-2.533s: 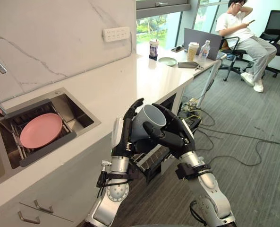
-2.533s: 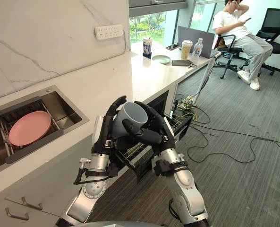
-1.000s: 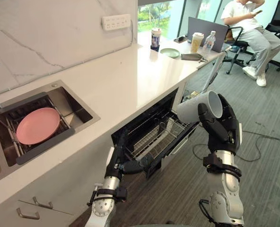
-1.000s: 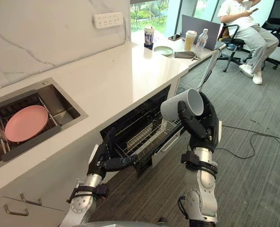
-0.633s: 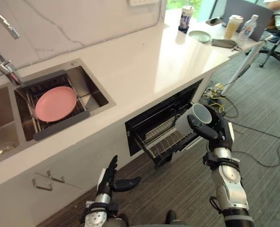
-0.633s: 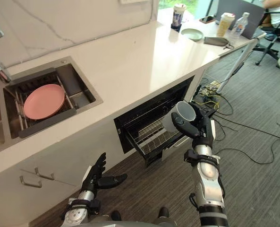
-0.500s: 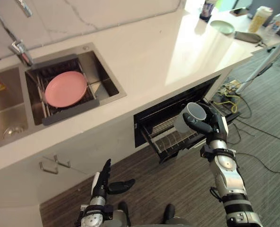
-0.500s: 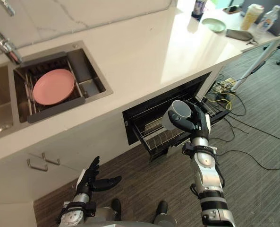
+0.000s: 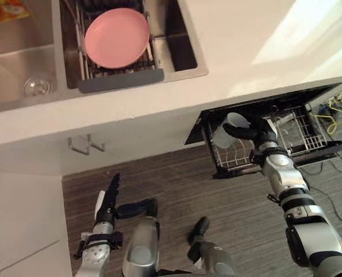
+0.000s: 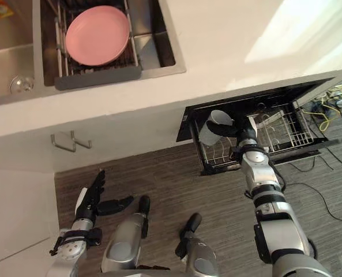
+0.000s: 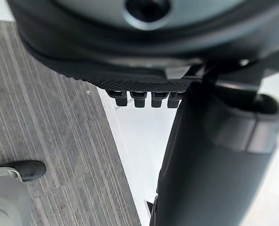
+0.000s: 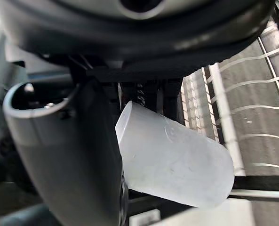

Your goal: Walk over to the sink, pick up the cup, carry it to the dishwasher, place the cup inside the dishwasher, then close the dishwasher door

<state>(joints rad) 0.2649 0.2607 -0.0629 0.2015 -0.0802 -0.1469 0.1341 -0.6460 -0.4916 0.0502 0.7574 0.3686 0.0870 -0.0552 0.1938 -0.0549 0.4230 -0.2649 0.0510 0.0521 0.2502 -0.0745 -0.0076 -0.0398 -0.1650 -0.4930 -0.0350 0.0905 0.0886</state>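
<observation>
A pale cup (image 9: 227, 130) is tilted on its side in my right hand (image 9: 258, 130), whose fingers and thumb curl round it. The right wrist view shows the cup (image 12: 177, 160) against the palm, above the wire rack (image 12: 252, 117). It hangs over the left end of the pulled-out rack (image 10: 277, 134) of the open dishwasher (image 9: 263, 109) under the counter. My left hand (image 9: 106, 203) hangs low over the floor by the white cabinet, its fingers (image 11: 141, 98) straight and holding nothing.
A pink plate (image 9: 116, 37) lies in the drainer of the steel sink (image 9: 21, 63), set in the white countertop (image 9: 245, 34). Cabinet handles (image 9: 87, 144) stick out below the sink. Cables (image 10: 326, 109) lie on the grey floor (image 9: 176, 184) at the right.
The camera has swung to look steeply down. My right hand has kept the cup and now holds it lower, at the rack's left end. The left hand has let go of the cup and moved down, open.
</observation>
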